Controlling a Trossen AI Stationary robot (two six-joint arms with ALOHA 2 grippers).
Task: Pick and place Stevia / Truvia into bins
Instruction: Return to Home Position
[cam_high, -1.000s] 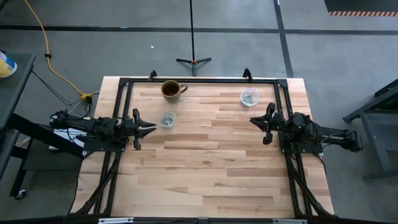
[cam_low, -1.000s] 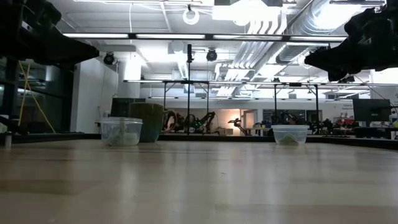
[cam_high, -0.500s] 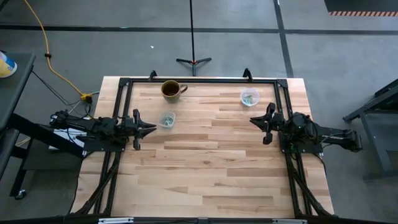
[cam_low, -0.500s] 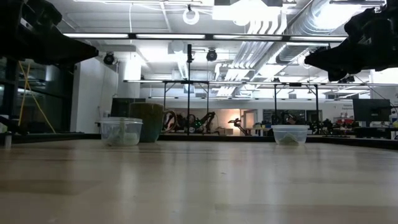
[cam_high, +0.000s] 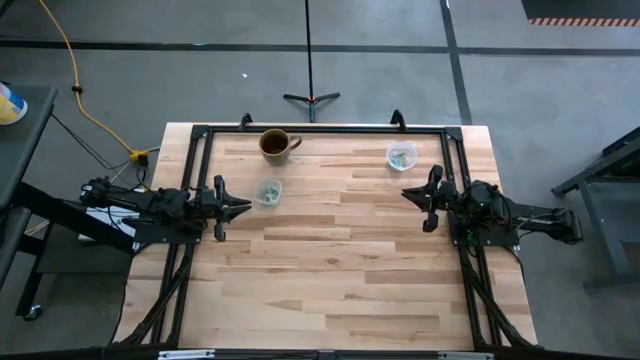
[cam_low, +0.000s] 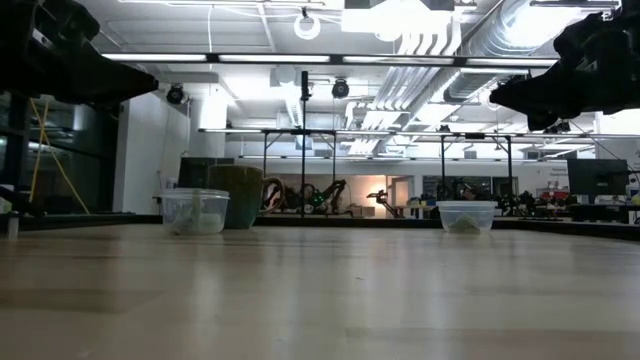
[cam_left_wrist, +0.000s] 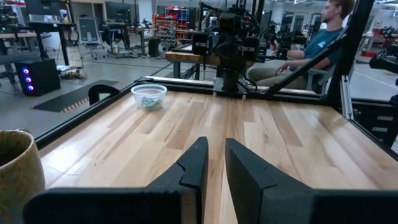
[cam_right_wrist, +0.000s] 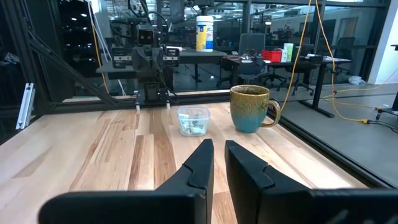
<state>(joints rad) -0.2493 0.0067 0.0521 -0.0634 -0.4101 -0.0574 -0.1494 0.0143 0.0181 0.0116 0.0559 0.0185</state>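
Two clear plastic cups stand upright on their bases on the wooden table. The left cup (cam_high: 268, 192) (cam_low: 195, 211) (cam_right_wrist: 193, 120) and the right cup (cam_high: 401, 156) (cam_low: 466, 216) (cam_left_wrist: 149, 96) each hold pale green and white packets; I see no packet lying on the table itself. My left gripper (cam_high: 245, 207) (cam_left_wrist: 214, 146) hovers part open above the table's left side, just beside the left cup. My right gripper (cam_high: 405, 193) (cam_right_wrist: 217, 148) hovers shut at the right side, nearer than the right cup. Both point toward the table's middle.
A brown ceramic mug (cam_high: 276, 144) (cam_right_wrist: 252, 109) stands near the far edge, behind the left cup. A black frame (cam_high: 320, 129) runs along the table's far and side edges. A person (cam_left_wrist: 323, 43) sits beyond the right side. Bare wood spans the middle and near half.
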